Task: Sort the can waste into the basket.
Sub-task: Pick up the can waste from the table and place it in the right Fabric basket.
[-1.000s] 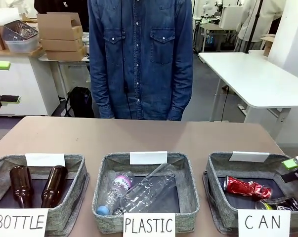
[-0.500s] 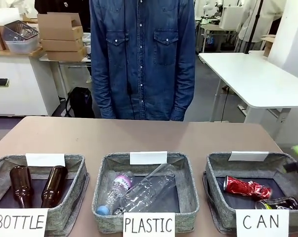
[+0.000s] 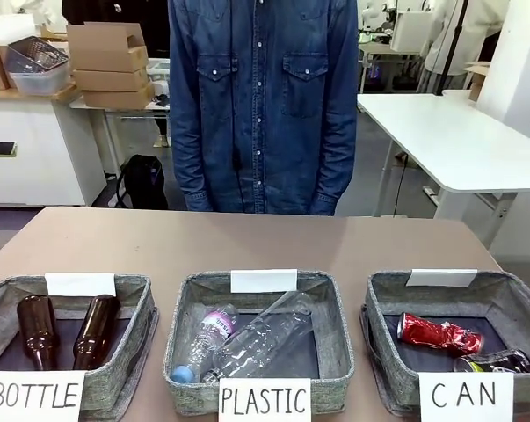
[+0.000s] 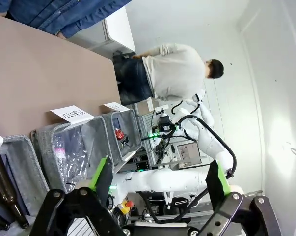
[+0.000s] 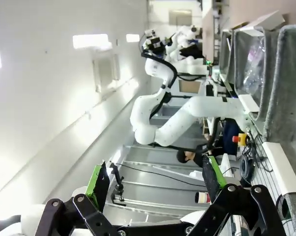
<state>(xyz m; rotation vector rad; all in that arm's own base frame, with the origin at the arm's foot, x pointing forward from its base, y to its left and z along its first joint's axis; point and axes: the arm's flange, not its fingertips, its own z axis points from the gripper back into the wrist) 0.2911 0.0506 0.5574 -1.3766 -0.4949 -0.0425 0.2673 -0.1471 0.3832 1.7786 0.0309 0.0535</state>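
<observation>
A: So, where are the cans?
B: Both in the CAN basket (image 3: 383,347): the red can (image 3: 439,334) lies lengthwise left-right, the dark can (image 3: 497,361) beside it, likewise.
A: And the hands?
B: Left hand (image 4: 157,179) and right hand (image 5: 152,179) both spread, holding nothing.

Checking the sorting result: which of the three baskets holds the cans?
The basket at the right end of the row, signed CAN. A red can and a dark can lie in it; the other two baskets hold bottles.

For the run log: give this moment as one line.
red can, dark can: in CAN basket | left gripper: open, empty | right gripper: open, empty
</observation>
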